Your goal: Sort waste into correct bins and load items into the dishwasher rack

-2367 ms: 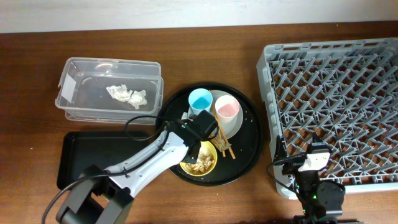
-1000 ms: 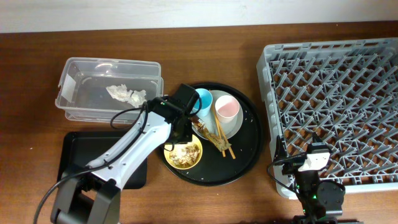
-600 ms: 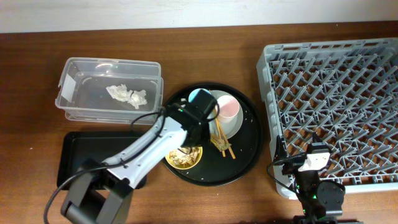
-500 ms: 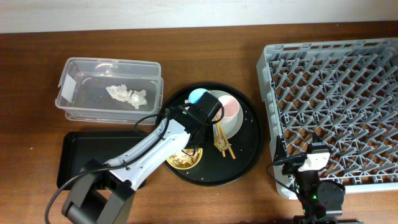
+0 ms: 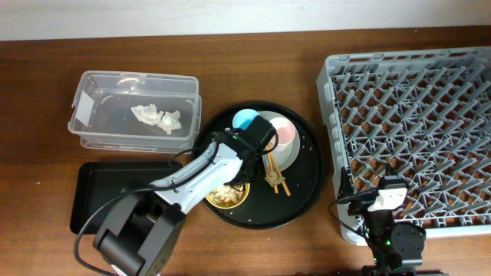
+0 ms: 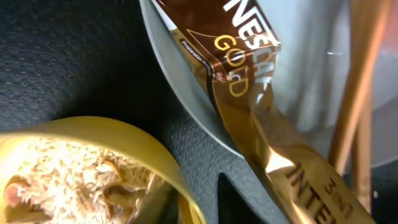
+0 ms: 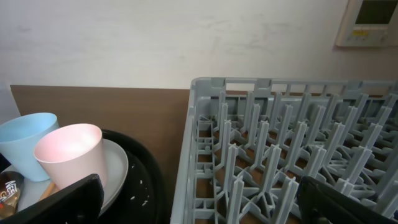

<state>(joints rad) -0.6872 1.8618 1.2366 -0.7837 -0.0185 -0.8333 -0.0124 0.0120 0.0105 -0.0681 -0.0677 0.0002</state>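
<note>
The yellow bowl [image 5: 226,196] with beige food scraps [image 6: 56,180] sits at the front of the round black tray. My left gripper [image 5: 245,175] is low over it. One finger [image 6: 163,202] is inside the bowl and the other finger [image 6: 244,205] is just outside the rim, the jaws narrow. Whether they pinch the rim I cannot tell. The brown-and-gold foil wrapper [image 6: 249,93] lies across the pale plate [image 5: 288,153] beside the chopsticks [image 5: 275,175]. The blue cup [image 5: 245,119] and pink cup [image 5: 282,132] stand on the plate. My right gripper [image 7: 199,208] stands open over the front left corner of the dishwasher rack [image 5: 414,115].
The clear tub [image 5: 100,100] at the back left holds crumpled white tissue [image 5: 157,117]. The flat black tray [image 5: 100,192] lies in front of it, partly under my left arm. The round black tray [image 5: 307,192] sits between the bins and the rack.
My left gripper swung right from the tub side of the round tray to the bowl's rim by the plate, and its jaws narrowed. The right arm stayed still.
</note>
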